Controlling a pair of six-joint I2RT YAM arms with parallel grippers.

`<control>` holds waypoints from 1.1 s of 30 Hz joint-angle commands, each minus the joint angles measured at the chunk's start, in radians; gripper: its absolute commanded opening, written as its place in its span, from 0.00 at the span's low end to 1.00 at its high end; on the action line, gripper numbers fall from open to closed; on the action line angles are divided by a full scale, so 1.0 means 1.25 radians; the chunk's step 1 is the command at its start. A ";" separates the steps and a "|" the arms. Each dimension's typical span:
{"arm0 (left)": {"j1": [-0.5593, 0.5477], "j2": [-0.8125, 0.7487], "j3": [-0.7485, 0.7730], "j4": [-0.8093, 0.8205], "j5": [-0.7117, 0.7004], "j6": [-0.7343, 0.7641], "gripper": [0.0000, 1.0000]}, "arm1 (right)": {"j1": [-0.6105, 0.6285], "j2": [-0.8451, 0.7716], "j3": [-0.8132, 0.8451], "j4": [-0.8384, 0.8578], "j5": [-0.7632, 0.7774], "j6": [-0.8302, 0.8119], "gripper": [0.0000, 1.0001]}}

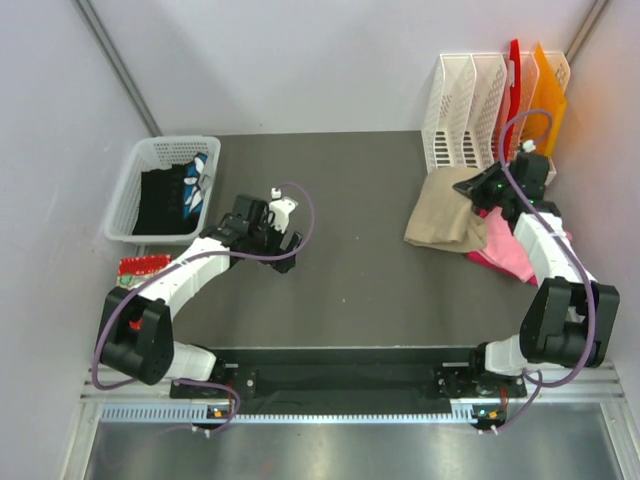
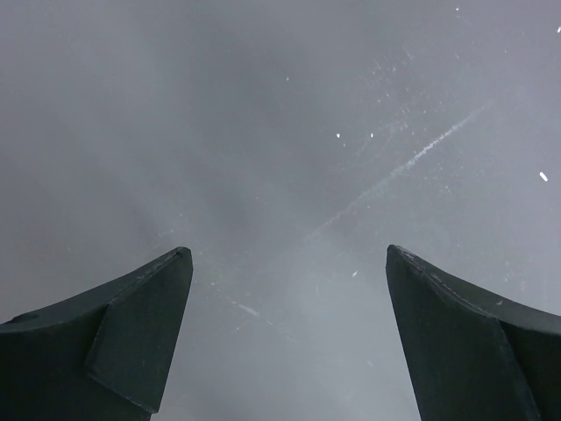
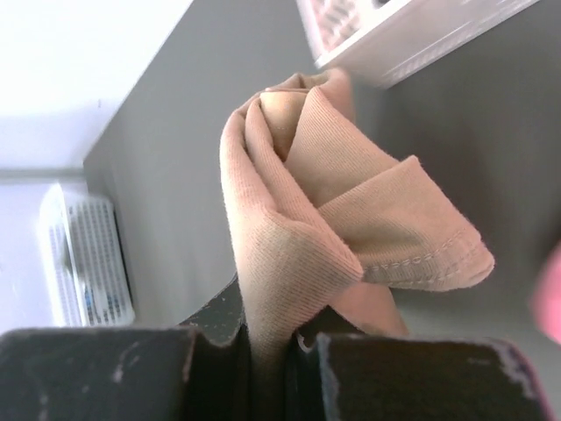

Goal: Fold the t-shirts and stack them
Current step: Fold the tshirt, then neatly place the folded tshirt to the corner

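Cloth first: my right gripper (image 3: 263, 346) is pinched shut on a bunched fold of the soft tan-beige t-shirt (image 3: 324, 219), I reckon to bring it onto the bright pink t-shirt (image 1: 512, 258) lying just beside it. Left gripper (image 2: 289, 333) gapes wide over the dark grey table (image 1: 370, 260), holding nothing. The white plastic mesh basket (image 1: 124, 208) off to its left holds dark stuff plus something blue-and-white.

Your right gripper (image 3: 267, 346) sits at the bottom edge, both dark fingers pressed together on a fold of the tan t-shirt (image 3: 324, 202). You see the cloth stand up from the pinch in a bunched ridge, its stitched hem (image 3: 421, 263) out to the right. Pink blur at the right edge: the pink t-shirt (image 3: 550, 294), detail unreadable. White mesh rack (image 3: 394, 26) top right, white basket (image 3: 83, 254) far left, both on the grey table (image 3: 175, 175).
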 commanded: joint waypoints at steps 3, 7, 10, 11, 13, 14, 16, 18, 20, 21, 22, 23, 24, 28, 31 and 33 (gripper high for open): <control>0.027 0.005 -0.017 0.081 0.037 0.001 0.96 | -0.141 -0.047 0.098 -0.084 -0.047 -0.036 0.00; 0.038 -0.002 -0.012 0.084 0.045 -0.003 0.96 | -0.212 -0.042 0.102 -0.089 -0.056 -0.021 0.00; 0.042 -0.015 -0.018 0.081 0.051 -0.001 0.96 | -0.255 -0.044 0.086 -0.077 -0.045 -0.004 0.00; 0.043 -0.018 -0.020 0.083 0.053 -0.001 0.96 | -0.270 -0.043 0.085 -0.078 -0.033 -0.003 0.00; 0.046 -0.019 -0.025 0.089 0.055 -0.001 0.96 | -0.290 -0.048 0.082 -0.083 -0.017 0.002 0.00; 0.046 -0.018 -0.025 0.090 0.056 0.000 0.96 | -0.294 -0.052 0.080 -0.087 -0.007 0.004 0.00; 0.047 -0.011 -0.026 0.090 0.060 0.000 0.96 | -0.310 -0.071 0.078 -0.099 0.017 0.008 0.00; 0.048 -0.004 -0.029 0.092 0.064 0.001 0.96 | -0.325 -0.103 0.069 -0.104 0.051 0.015 0.00; 0.048 -0.003 -0.030 0.094 0.066 0.002 0.96 | -0.340 -0.122 0.065 -0.126 0.104 0.016 0.00; 0.048 -0.003 -0.028 0.094 0.066 0.001 0.96 | -0.342 -0.130 0.067 -0.139 0.127 0.016 0.00; 0.051 -0.004 -0.026 0.091 0.069 0.001 0.96 | -0.346 -0.134 0.069 -0.151 0.144 0.015 0.00; 0.050 -0.006 -0.026 0.090 0.070 0.001 0.96 | -0.346 -0.132 0.070 -0.162 0.162 0.011 0.00; 0.049 -0.009 -0.025 0.090 0.071 0.001 0.96 | -0.346 -0.121 0.072 -0.177 0.170 0.006 0.00; 0.051 -0.018 -0.024 0.086 0.069 0.001 0.96 | -0.346 -0.089 0.070 -0.212 0.203 0.002 0.05; 0.052 -0.023 -0.023 0.085 0.066 0.001 0.96 | -0.346 -0.057 0.078 -0.249 0.218 -0.003 0.41; 0.052 -0.025 -0.019 0.080 0.069 0.002 0.96 | -0.346 -0.054 0.078 -0.260 0.238 -0.003 0.69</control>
